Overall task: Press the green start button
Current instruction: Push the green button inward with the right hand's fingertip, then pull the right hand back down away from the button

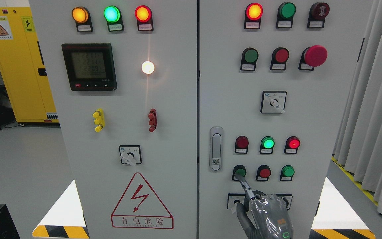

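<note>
One extended index finger (pixel 242 182) of right hand (pixel 267 212) touching green start button (pixel 240 172), bottom row left on right cabinet door (pixel 310 109), beside red button (pixel 264 172); remaining fingers curled, holding nothing.

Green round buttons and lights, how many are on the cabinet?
6. One atop the left door; on the right door: top row, second row, one glowing lower down, two beneath it. The right hand may hide more.
</note>
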You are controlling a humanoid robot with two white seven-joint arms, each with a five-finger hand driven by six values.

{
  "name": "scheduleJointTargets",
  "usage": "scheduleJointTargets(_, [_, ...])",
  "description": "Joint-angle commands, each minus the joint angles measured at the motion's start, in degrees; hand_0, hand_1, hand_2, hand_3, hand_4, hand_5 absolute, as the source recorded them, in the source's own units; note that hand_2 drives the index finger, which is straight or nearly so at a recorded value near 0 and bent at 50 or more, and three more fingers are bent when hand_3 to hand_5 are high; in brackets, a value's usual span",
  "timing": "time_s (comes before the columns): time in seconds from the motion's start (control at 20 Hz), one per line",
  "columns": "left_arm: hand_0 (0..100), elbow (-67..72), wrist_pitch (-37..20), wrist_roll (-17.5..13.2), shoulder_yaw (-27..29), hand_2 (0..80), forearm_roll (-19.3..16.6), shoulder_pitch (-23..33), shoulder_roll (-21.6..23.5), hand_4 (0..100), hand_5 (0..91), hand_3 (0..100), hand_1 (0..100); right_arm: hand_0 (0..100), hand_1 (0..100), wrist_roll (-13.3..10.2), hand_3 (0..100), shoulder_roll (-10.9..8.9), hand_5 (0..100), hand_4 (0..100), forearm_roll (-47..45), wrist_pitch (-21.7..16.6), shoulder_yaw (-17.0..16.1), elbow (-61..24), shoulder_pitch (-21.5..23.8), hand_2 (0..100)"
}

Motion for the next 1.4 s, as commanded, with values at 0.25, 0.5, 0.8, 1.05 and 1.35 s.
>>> scheduleJointTargets(0.25, [12, 0.0, 0.0, 0.3, 0.0, 0.0, 0.0, 0.0, 0.0, 0, 0.0, 0, 56, 81, 94, 0.1, 81, -0.05, 98, 85, -0.3, 0.0, -0.6, 2.0, -0.9, 0])
scheduleJointTargets(0.5, [12, 0.0, 0.0, 0.2, 0.0, 0.0, 0.0, 0.0, 0.0, 0, 0.0, 0, 56, 83, 95, 0.1, 81, -0.05, 98, 85, -0.4, 0.0, -0.6, 3.7, -1.6, 0])
scheduleJointTargets(0.8, [12, 0.0, 0.0, 0.2, 0.0, 0.0, 0.0, 0.0, 0.1, 0, 0.0, 0, 56, 84, 95, 0.0, 81, -0.05, 98, 86, -0.4, 0.0, -0.2, 3.8, -1.7, 0])
scheduleJointTargets(1.05, [12, 0.0, 0.0, 0.2, 0.0, 0.0, 0.0, 0.0, 0.0, 0, 0.0, 0, 56, 83, 95, -0.1, 81, 0.12, 98, 86, -0.6, 0.0, -0.1, 3.0, -1.2, 0])
scheduleJointTargets(1.35, [12, 0.0, 0.0, 0.2, 0.0, 0.0, 0.0, 0.0, 0.0, 0, 0.0, 0, 56, 84, 95, -0.3, 81, 0.21, 98, 86, -1.4, -0.2, 0.5, -2.5, 1.1, 0])
